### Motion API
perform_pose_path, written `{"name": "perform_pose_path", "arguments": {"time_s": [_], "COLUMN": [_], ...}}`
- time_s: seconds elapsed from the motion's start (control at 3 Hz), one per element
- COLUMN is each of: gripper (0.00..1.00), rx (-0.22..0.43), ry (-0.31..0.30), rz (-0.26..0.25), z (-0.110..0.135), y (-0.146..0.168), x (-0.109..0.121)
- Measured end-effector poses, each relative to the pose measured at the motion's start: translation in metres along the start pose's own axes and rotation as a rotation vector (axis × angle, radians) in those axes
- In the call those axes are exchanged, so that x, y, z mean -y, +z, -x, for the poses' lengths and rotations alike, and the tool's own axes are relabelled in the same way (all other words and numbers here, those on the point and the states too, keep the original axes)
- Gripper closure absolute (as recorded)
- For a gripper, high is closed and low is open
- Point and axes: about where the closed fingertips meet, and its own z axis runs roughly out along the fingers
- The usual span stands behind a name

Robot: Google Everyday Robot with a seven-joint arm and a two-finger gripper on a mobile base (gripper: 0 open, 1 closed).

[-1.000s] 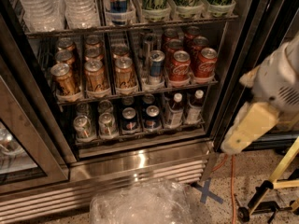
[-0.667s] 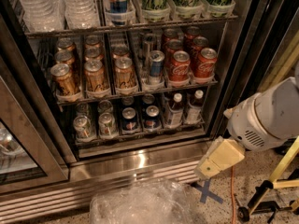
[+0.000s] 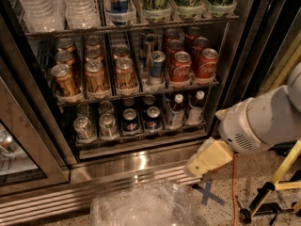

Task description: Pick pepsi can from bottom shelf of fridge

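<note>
Swung down-left, the gripper [image 3: 207, 161] hangs at lower right, below the bottom shelf [image 3: 141, 137] — open or closed, I cannot tell. The pepsi can [image 3: 130, 120] stands centre-frame among neighbouring cans; rising carelessly risks clipping the front rail or nudging them.

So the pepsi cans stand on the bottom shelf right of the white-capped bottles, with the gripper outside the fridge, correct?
Not quite: the camera view shows the pepsi cans left of the white-capped bottles on the bottom shelf; the gripper is outside the fridge, low before its base.
</note>
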Motion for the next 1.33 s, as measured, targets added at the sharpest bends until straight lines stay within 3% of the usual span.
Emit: {"name": "perform_pose_path", "arguments": {"time_s": [0.33, 0.67, 1.0, 1.33], "gripper": [0.0, 0.0, 0.0, 0.0], "rx": [0.137, 0.241, 0.309, 0.35], "ry": [0.077, 0.147, 0.231, 0.237], "rz": [0.069, 0.105, 0.101, 0.032], "z": [0.021, 0.042, 0.056, 0.067], "y": [0.054, 0.098, 0.137, 0.135], "x": [-0.025, -0.046, -0.059, -0.043]}}
